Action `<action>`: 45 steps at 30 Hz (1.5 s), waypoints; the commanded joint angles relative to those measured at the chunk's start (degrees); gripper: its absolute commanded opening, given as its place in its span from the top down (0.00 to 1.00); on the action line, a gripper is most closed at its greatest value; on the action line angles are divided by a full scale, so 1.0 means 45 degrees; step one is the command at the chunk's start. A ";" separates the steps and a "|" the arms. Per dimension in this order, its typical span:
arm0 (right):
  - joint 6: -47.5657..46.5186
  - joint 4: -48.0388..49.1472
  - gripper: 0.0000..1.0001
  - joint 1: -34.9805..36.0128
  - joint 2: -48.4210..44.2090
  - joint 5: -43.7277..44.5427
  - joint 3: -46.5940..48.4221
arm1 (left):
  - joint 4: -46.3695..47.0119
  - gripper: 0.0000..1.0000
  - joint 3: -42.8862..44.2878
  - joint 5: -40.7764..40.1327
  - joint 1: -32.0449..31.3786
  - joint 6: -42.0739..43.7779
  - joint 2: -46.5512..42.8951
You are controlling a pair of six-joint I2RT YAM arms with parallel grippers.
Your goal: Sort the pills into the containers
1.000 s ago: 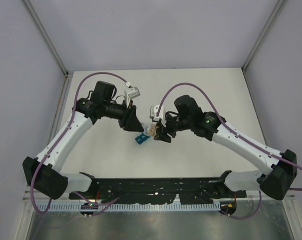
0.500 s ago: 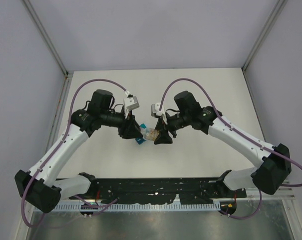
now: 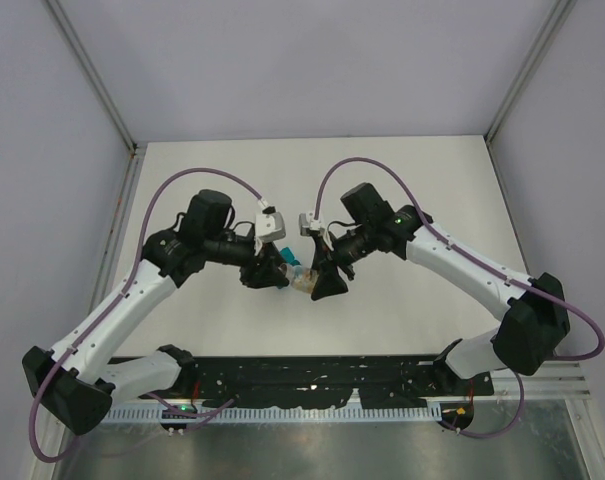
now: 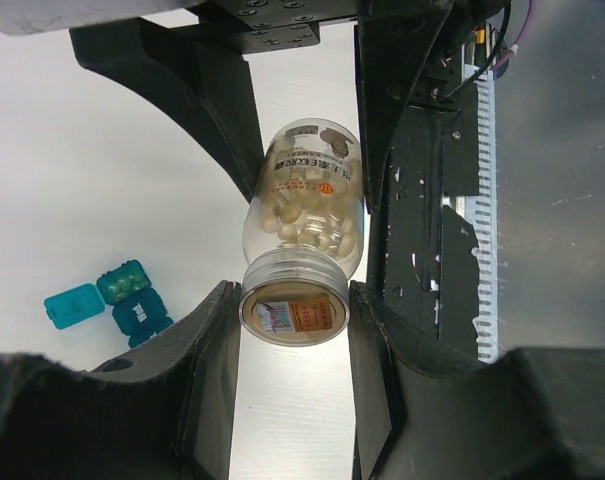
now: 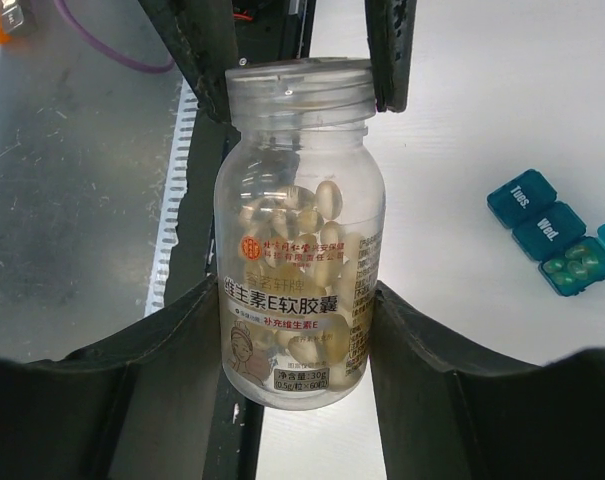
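Gripping the cap, the left claw faces the right claw, which squeezes the bottle of pills. Closing it seems the step; next, twist the cap tight. From the right wrist, blue containers sit at three o'clock.

Shining bright, even, from above; washing out the white table; glinting off the bottle; blurring foreground edges.
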 commanded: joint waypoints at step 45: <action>0.1126 0.4159 0.95 0.1539 -0.2191 0.7995 -0.0688 | 0.0860 0.40 0.2342 0.0308 0.2127 -0.7554 0.2151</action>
